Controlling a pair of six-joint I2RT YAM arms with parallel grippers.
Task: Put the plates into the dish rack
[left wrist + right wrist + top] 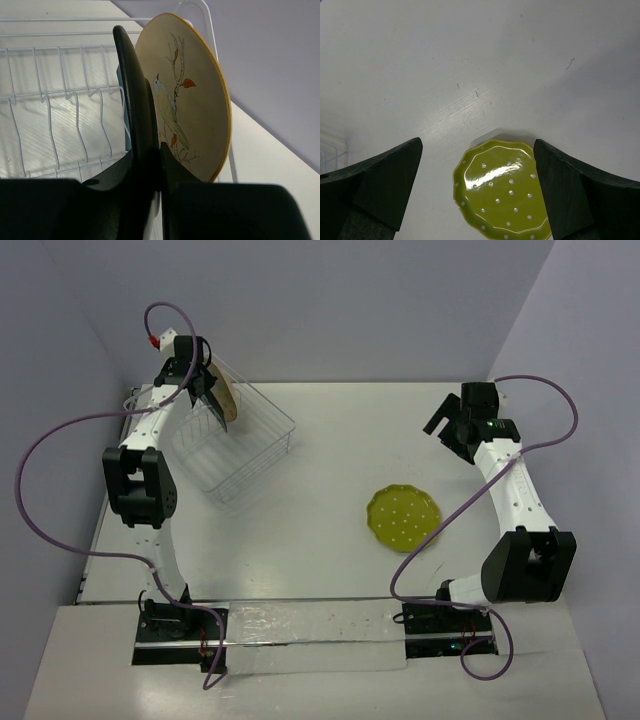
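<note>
My left gripper (214,398) is shut on the rim of a dark plate (228,398) and holds it upright over the back corner of the white wire dish rack (240,450). In the left wrist view the cream plate (195,100) shows a bird and orange-red leaves, with the rack's wire prongs (60,75) behind it. A teal sliver (123,110) shows behind the dark plate; it may be the teal plate. The yellow-green dotted plate (404,517) lies flat on the table. My right gripper (447,428) is open and empty, well above that plate (502,195).
The white table ends at walls at the back and on both sides. Purple cables loop beside both arms. The rack stands at the back left, turned at an angle.
</note>
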